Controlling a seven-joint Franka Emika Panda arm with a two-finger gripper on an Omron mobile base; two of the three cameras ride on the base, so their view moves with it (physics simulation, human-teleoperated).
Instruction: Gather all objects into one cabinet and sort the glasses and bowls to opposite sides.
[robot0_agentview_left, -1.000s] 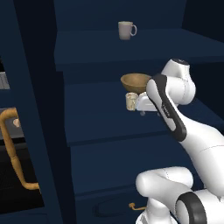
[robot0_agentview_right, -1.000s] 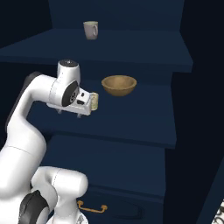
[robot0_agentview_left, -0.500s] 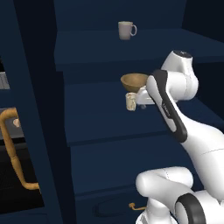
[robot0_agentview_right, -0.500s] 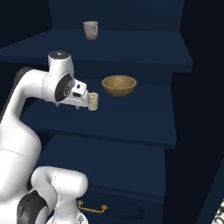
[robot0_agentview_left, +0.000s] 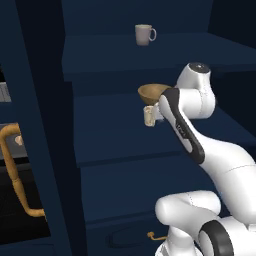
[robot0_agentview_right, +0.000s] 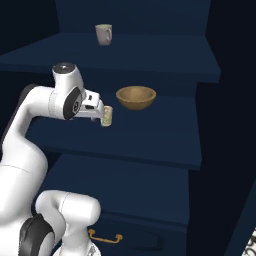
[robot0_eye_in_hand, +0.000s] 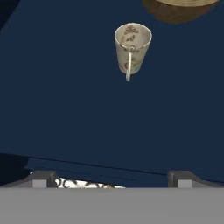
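The cream tumbler (robot0_eye_in_hand: 132, 47) stands upright on the middle shelf (robot0_agentview_right: 150, 135) of the navy cabinet (robot0_agentview_left: 45, 150), just beside the wooden bowl (robot0_agentview_right: 136, 97) and free of the tool (robot0_eye_in_hand: 111, 177). The tool's jaws stand wide and hold nothing. This placement likely keeps the glass close to the bowl. The handled mug (robot0_agentview_right: 104, 34) sits on the shelf above. In the hand view the bowl is cut off at the top edge, and in the left base view the arm hides the tool.
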